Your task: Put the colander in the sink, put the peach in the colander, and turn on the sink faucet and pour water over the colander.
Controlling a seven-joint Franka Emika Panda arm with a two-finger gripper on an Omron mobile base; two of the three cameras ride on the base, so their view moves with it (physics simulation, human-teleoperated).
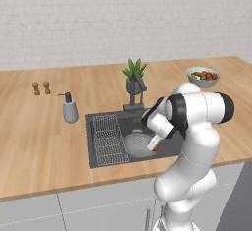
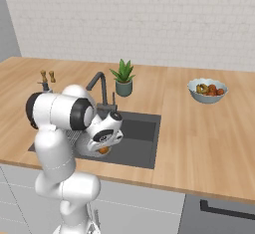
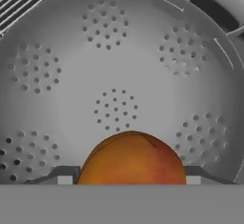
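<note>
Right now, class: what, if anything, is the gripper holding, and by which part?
The gripper holds the peach by its two opposite sides, over the colander.

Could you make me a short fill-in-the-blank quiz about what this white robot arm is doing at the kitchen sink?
1. The gripper holds a small round orange-brown ____ between its fingers.
2. Right below it lies the round light-grey metal colander, whose wall is dotted with small ____.
3. The colander rests inside the dark-grey rectangular ____, beside the wire grid rack.
4. The pale bowl of mixed fruit stands on the wooden ____.

Missing words: peach; holes; sink; counter
</note>
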